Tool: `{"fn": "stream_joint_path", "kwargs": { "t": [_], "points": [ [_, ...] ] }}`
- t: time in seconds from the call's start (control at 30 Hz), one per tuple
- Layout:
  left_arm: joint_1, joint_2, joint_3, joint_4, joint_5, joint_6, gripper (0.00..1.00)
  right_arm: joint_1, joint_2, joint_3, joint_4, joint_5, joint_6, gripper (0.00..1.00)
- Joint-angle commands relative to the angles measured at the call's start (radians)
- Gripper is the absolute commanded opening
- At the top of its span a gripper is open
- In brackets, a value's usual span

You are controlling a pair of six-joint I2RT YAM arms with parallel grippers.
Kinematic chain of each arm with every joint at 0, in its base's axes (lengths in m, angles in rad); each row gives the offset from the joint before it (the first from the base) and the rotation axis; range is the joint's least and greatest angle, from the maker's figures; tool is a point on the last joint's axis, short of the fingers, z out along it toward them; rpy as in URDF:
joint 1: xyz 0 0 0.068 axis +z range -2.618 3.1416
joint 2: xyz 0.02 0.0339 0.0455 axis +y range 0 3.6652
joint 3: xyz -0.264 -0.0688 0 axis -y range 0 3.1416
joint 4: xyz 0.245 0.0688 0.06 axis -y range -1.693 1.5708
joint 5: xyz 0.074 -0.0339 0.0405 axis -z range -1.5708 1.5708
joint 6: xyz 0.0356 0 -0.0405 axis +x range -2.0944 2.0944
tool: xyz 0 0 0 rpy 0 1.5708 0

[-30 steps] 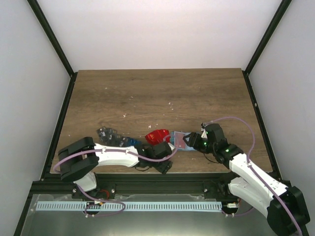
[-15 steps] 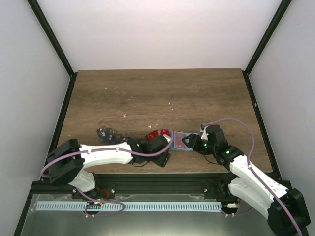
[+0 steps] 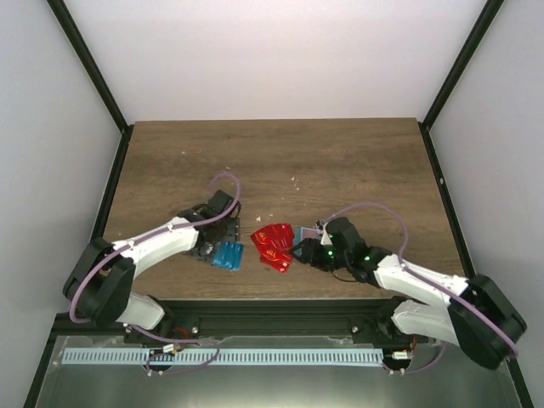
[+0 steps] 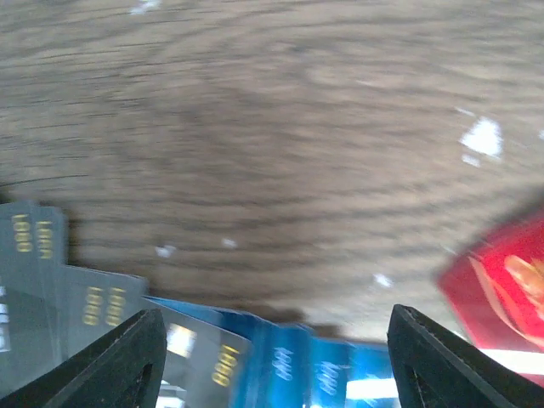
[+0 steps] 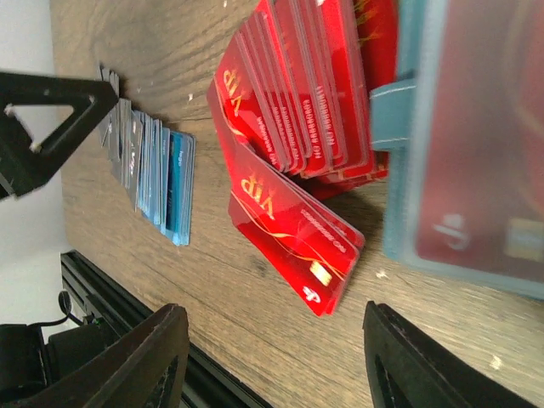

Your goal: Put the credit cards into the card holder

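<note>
Card holder [image 5: 398,204] flat, edge against red cards [image 5: 297,93]; axis unclear.

Credit cards [image 3: 274,246] lie left of card holder [image 5: 405,204].

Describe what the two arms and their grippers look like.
The left arm and right arm have white shell links with black joints. A thin purple cable loops along each. Small green lights glow near the right wrist. The left gripper and right gripper have matte black, wedge-shaped fingers.

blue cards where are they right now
In the top view, the blue cards lie fanned near the table's front edge, left of centre, just left of the red cards.
</note>
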Motion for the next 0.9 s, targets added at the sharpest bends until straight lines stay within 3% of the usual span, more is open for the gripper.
{"fn": "stream_joint_path", "kwargs": {
  "t": [0.0,0.27,0.87],
  "points": [
    [0.124,0.055,-0.037,0.048,0.027,0.0,0.75,0.05,0.106,0.101,0.075,0.019,-0.001,0.58],
    [0.114,0.167,-0.078,0.111,0.119,0.022,0.76,0.063,0.148,0.098,0.09,0.026,-0.007,0.58],
    [-0.192,-0.023,-0.33,0.078,0.198,-0.265,0.69,0.063,0.11,0.033,0.111,0.024,0.016,0.58]
  ]
}}
